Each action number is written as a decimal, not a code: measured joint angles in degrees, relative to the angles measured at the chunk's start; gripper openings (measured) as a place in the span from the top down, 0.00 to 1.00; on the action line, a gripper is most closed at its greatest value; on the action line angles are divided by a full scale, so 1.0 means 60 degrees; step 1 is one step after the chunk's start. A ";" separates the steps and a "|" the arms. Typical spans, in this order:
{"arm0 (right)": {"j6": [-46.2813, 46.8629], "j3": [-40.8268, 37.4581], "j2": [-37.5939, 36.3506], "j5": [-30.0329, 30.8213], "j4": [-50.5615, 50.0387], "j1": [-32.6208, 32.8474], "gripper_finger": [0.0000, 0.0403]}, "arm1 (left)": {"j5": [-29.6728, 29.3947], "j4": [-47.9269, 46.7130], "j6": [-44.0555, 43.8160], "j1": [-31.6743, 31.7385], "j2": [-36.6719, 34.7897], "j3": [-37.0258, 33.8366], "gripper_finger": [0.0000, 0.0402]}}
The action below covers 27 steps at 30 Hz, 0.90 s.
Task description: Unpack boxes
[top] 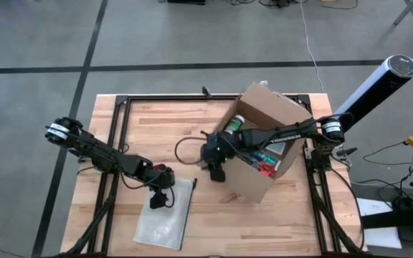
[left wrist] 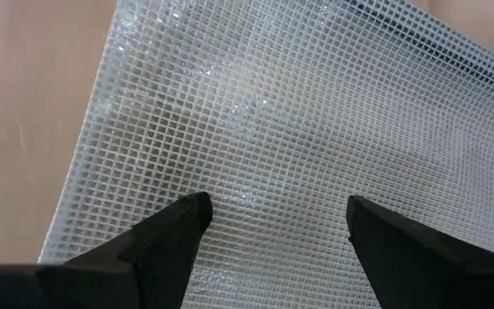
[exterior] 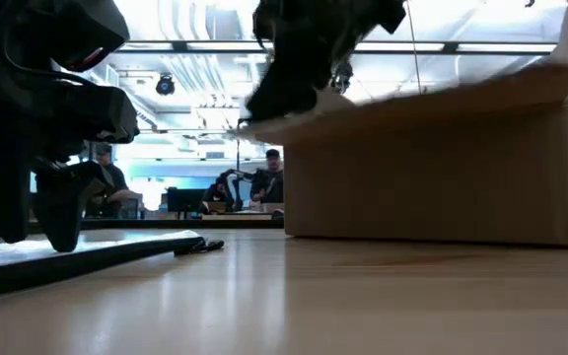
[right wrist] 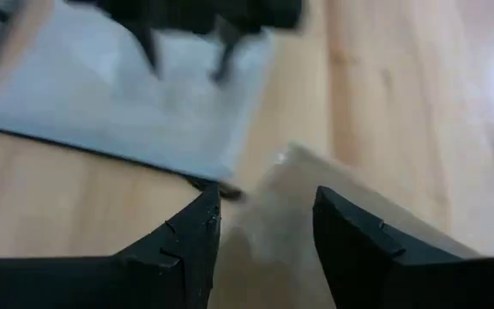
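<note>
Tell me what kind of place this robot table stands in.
Most likely a robotics lab or open workshop. The pale wooden table stands on a grey concrete floor marked with dark lines, cables trail across it, and the low view shows people at desks under exposed ceiling ducts.

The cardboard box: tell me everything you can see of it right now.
The cardboard box is plain brown corrugated board, the largest thing on the table. It sits right of centre, turned at an angle to the edges. Its top is open, flaps up, showing green, red and white items inside. The right gripper is at the box's left flap, jaws parted above the flap in the wrist view.
</note>
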 joint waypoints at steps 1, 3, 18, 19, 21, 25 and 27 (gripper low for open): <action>0.0074 0.0000 0.0036 0.0012 0.0191 0.0133 0.59 | -0.0003 0.0025 0.0045 0.0000 0.0000 0.0000 0.31; 0.0222 0.0004 0.0172 0.0020 0.0498 0.0360 0.58 | -0.0008 0.0105 0.0158 0.0000 0.0000 0.0000 0.31; 0.1389 0.0020 0.2127 0.0033 0.1113 0.0251 0.56 | -0.0033 0.1510 0.0455 0.0004 -0.0015 0.0011 0.31; 0.1429 0.0022 0.2235 0.0026 0.1117 0.0209 0.56 | -0.0025 0.1604 0.0499 0.0004 -0.0016 0.0012 0.31; 0.1525 0.0022 0.2426 -0.0002 0.1142 0.0149 0.55 | -0.0004 0.1673 0.0513 0.0004 -0.0022 0.0018 0.31; 0.1815 0.0033 0.2746 -0.0589 0.1417 0.0055 0.55 | 0.0002 0.1468 0.0513 0.0004 -0.0032 0.0018 0.31; 0.1976 0.0038 0.2894 -0.0935 0.1586 0.0024 0.55 | 0.0004 0.1438 0.0511 0.0004 -0.0033 0.0018 0.31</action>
